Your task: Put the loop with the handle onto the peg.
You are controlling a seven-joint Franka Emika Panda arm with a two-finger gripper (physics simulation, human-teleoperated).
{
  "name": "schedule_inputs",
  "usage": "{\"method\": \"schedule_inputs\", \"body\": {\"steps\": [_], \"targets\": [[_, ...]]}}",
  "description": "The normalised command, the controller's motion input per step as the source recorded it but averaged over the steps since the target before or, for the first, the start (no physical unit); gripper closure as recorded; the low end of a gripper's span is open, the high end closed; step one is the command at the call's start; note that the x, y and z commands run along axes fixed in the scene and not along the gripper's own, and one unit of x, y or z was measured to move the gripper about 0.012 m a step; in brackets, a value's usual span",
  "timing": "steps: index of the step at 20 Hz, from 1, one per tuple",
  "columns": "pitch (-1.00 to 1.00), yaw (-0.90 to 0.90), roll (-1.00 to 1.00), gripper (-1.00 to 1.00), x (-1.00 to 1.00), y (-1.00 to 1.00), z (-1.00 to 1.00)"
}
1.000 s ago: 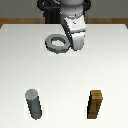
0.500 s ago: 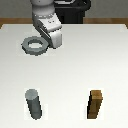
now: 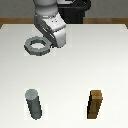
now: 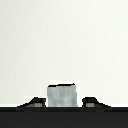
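Pincer (image 3: 50, 44) holds loop (image 3: 36, 45), well apart from peg (image 3: 34, 104).
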Motion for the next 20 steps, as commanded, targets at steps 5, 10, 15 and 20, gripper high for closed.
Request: {"method": "schedule_inputs", "body": {"steps": [5, 10, 15, 20], "targets": [[0.00, 0.49, 0.00, 1.00, 0.00, 0.00, 0.00], [0.00, 0.18, 0.00, 1.00, 0.00, -0.60, 0.00], [0.00, 0.00, 0.00, 1.00, 0.00, -1.00, 0.00], [0.00, 0.00, 0.00, 1.00, 0.00, 0.00, 0.00]]}}
